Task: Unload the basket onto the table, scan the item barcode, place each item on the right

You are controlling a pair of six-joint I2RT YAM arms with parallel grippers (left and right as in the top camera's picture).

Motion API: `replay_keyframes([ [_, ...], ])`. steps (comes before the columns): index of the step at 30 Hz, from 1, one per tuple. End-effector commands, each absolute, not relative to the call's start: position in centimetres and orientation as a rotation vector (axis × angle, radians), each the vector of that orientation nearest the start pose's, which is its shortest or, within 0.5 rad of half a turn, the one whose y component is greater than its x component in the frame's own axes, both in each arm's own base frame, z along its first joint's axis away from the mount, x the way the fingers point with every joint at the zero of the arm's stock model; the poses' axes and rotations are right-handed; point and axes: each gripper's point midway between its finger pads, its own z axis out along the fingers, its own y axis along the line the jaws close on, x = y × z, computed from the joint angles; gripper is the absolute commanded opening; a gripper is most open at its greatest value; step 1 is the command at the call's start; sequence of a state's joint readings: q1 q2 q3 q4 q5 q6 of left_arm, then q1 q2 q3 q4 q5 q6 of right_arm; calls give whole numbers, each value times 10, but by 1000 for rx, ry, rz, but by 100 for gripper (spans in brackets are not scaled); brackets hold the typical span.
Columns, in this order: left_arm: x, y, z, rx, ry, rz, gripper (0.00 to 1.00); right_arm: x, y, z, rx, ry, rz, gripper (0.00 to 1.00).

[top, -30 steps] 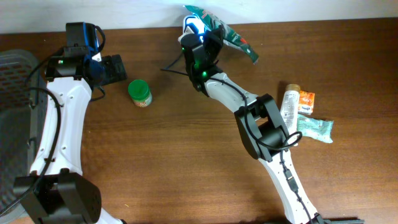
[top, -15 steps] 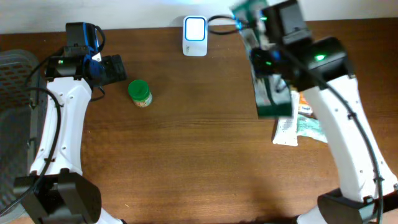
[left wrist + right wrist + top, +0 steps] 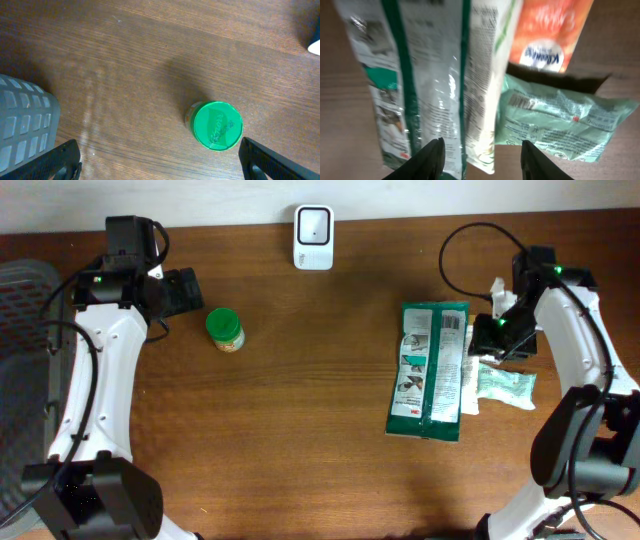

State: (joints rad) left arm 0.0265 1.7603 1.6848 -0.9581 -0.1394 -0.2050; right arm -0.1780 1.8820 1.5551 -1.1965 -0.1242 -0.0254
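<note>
The item, a green and white bag (image 3: pixel 430 370), lies flat on the table right of centre, lengthways, partly over other packets. The white scanner (image 3: pixel 313 225) stands at the back edge, well away from it. My right gripper (image 3: pixel 498 330) hovers just right of the bag's upper end. In the right wrist view the bag (image 3: pixel 420 75) runs down the left side, and my right gripper (image 3: pixel 485 160) is open, its fingers (image 3: pixel 432 157) apart above the bag's edge without gripping it. My left gripper (image 3: pixel 185 290) is open over bare wood; in its wrist view the left gripper (image 3: pixel 167 165) holds nothing.
A green-lidded jar (image 3: pixel 225 330) stands beside my left gripper, also seen as the jar (image 3: pixel 216 125). A grey basket (image 3: pixel 20 330) is at the far left. A pale green packet (image 3: pixel 560 120), an orange packet (image 3: pixel 547 35) and a white packet (image 3: pixel 487 75) lie by the bag.
My right arm swung the bag from the scanner to the right side, laid it flat over the packets and opened its jaws. The left arm has not moved.
</note>
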Motion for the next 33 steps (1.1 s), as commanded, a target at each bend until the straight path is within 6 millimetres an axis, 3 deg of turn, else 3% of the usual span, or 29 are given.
replay_keyframes([
  [1,442,37,216,-355,2538,113,99,383,-14,151,179,2958,385,47],
  [2,442,36,216,-353,2540,107,99,387,6,160,123,2931,477,50],
  [4,435,20,210,-323,2593,-10,99,386,36,160,13,2938,506,58],
  [5,442,13,213,-305,2566,-66,98,388,51,160,-45,2931,510,66],
  [6,446,3,210,-280,2569,-131,86,388,53,160,-56,2930,510,67],
  [7,451,-7,198,-157,2600,-156,86,388,54,160,-57,2930,510,67],
  [8,456,-25,173,10,2652,-227,86,388,54,160,-56,2931,511,67],
  [10,460,-37,145,180,2696,-236,87,388,54,160,-56,2931,511,67],
  [13,467,-36,92,188,2796,-205,90,388,54,160,-57,2931,511,67],
  [17,469,-39,52,191,2863,-215,89,388,54,160,-56,2932,510,67],
  [19,468,-49,49,221,2866,-223,80,388,54,160,-56,2932,511,67],
  [21,468,-57,50,245,2862,-227,59,388,54,160,-56,2932,510,67],
  [23,468,-58,50,204,2867,-233,54,387,54,160,-56,2932,510,67],
  [25,464,-58,53,102,2891,-248,50,388,54,160,-56,2932,510,67],
  [28,436,-62,56,-337,3014,-280,44,388,54,160,-56,2931,510,67],
  [30,417,-83,54,-491,3073,-270,40,388,54,160,-56,2932,510,67],
  [31,413,-106,54,-472,3078,-259,40,388,54,160,-56,2932,510,67],
  [33,407,-132,52,-454,3040,-70,44,387,54,160,-57,2932,510,67],
])
